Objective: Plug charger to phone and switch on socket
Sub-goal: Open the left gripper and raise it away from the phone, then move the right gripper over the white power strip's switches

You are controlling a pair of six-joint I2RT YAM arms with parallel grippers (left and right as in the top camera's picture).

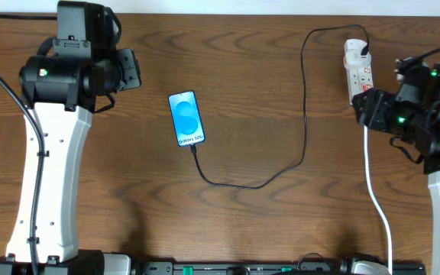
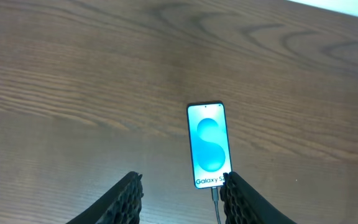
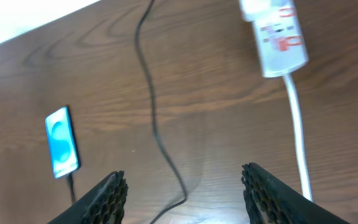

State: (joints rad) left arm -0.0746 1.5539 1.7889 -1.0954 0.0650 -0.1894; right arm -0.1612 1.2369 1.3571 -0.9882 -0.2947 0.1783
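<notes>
Since the charger [image 1: 305, 114] already appears to run from the lower edge of the phone [image 1: 186, 118] to its black plug at the far end of the socket [image 1: 357, 72], what is left is probably the switch, and most of the risk sits there.

Nearest, the left gripper [image 2: 182, 186] hangs with its fingers apart and empty. The phone lies just beyond them, one finger hiding its lower corner in the left wrist view. A careless sweep could nudge the phone and tug the small tip loose.

Further out, the slack black loop lies on the desk [image 1: 266, 46] between the arms, where a low-passing arm could snag it.

Farthest, the right gripper [image 3: 184, 177] hovers short of the socket, fingers spread wide and holding nothing. So wide a finger may press two red switches [image 3: 284, 42], or shove the strip along its white cord [image 3: 297, 118] instead of tipping the rocker. Whether any switch is on I cannot tell.

Overhead, the phone screen reads "Galaxy S25". The left wrist view shows only "Galaxy S2" before a finger covers the rest. Red markings on the socket are too blurred to read.
</notes>
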